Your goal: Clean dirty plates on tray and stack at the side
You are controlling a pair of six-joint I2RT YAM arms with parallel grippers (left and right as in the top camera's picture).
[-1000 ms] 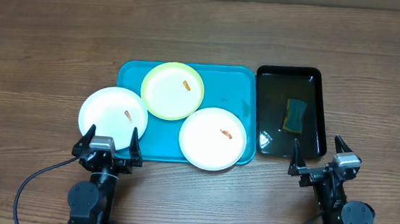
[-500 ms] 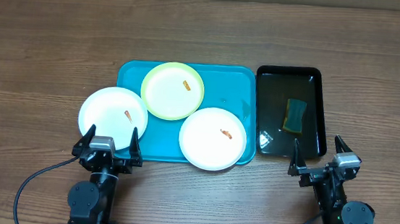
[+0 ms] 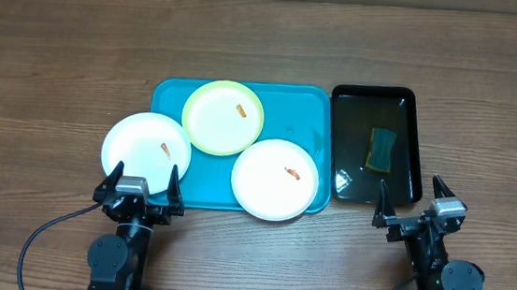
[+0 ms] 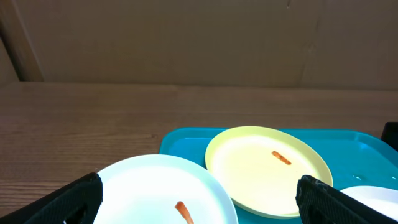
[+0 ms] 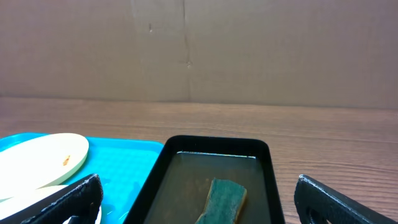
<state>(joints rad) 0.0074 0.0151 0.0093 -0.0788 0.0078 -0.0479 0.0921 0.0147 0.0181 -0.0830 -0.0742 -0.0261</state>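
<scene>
Three plates lie on the turquoise tray [image 3: 309,107]. A pale yellow-green plate [image 3: 222,117] sits at its back, a white plate [image 3: 275,178] at its front right, and another white plate [image 3: 146,147] overhangs its left rim. Each carries a small orange-red smear. My left gripper [image 3: 141,184] stands open just in front of the left white plate [image 4: 165,193], nothing between its fingers. The yellow-green plate [image 4: 267,168] lies beyond it on the tray [image 4: 348,149]. My right gripper [image 3: 413,203] is open too, near the black tray's front edge, holding nothing.
A narrower black tray [image 3: 408,139] right of the turquoise one holds liquid and a green sponge [image 3: 380,149]. In the right wrist view the sponge [image 5: 221,199] lies straight ahead in that black tray [image 5: 217,144]. Bare wooden table [image 3: 59,62] surrounds both trays.
</scene>
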